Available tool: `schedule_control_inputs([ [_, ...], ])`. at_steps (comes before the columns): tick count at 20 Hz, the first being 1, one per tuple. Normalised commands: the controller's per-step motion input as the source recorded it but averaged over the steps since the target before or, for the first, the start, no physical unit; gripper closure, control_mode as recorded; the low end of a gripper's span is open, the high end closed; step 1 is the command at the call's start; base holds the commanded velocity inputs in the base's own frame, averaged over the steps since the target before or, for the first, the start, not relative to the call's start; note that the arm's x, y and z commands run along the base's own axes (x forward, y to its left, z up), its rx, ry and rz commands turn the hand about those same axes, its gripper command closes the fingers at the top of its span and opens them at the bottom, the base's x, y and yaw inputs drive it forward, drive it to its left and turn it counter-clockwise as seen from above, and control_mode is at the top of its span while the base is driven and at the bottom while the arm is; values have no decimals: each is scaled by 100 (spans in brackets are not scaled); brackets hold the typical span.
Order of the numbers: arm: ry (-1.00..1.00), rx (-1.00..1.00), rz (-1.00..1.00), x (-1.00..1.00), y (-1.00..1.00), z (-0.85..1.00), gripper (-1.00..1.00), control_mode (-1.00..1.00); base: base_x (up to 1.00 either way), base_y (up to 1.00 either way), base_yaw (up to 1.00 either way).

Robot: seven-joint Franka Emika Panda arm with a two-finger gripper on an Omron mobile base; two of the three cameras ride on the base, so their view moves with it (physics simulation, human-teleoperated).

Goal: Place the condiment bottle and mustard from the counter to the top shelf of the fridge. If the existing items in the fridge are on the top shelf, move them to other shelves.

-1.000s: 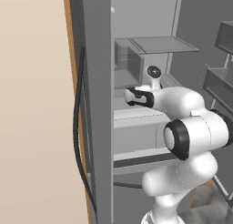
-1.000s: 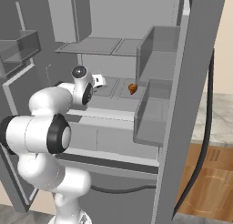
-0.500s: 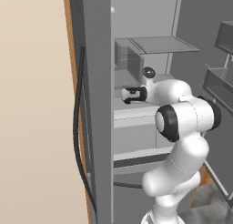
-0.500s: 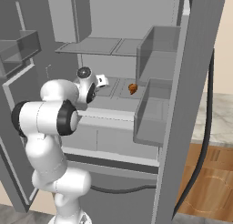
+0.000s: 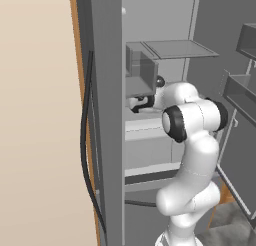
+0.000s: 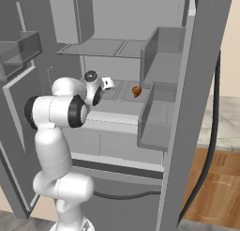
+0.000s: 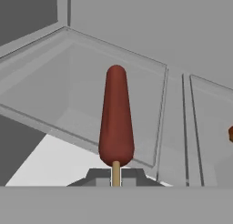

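My gripper (image 7: pixel 116 175) is shut on the wooden stick of a brown ice pop (image 7: pixel 116 118), which stands straight up from the jaws. The hand reaches into the open fridge at middle-shelf height, below the glass top shelf (image 6: pixel 93 48); it appears as the gripper (image 5: pixel 137 104) and the gripper (image 6: pixel 107 83) in the base views. A second small brown item (image 6: pixel 136 91) lies on the middle shelf to the right, also at the hand view's right edge as the brown item (image 7: pixel 231 134). The condiment bottle and the mustard are out of view.
A glass shelf panel (image 7: pixel 54 95) lies just behind the ice pop. Grey door bins (image 6: pixel 157 124) hang on the right fridge door, more door bins (image 5: pixel 242 87) on the other. Drawer fronts (image 6: pixel 112 143) sit below the shelf. A pale counter (image 6: pixel 225 119) runs past the right door.
The arm's elbow has folded upward and closer to the fridge. The hand has shifted a little further in along the middle shelf, at the same height.
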Motion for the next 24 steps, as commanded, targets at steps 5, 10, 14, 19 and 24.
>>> schedule_control_inputs([
  [5, -5, 0, 0, 65, 0, -17, 100, -100, 0, 0, 0],
  [10, -6, 0, 0, 79, 0, -21, 100, -100, 0, 0, 0],
  [14, -6, 0, 0, 70, 1, -25, -100, -100, 0, 0, 0],
  [19, -2, 0, 0, 32, 1, -8, -100, -100, 0, 0, 0],
  [24, -1, 1, 0, -11, -1, 3, -100, -100, 0, 0, 0],
])
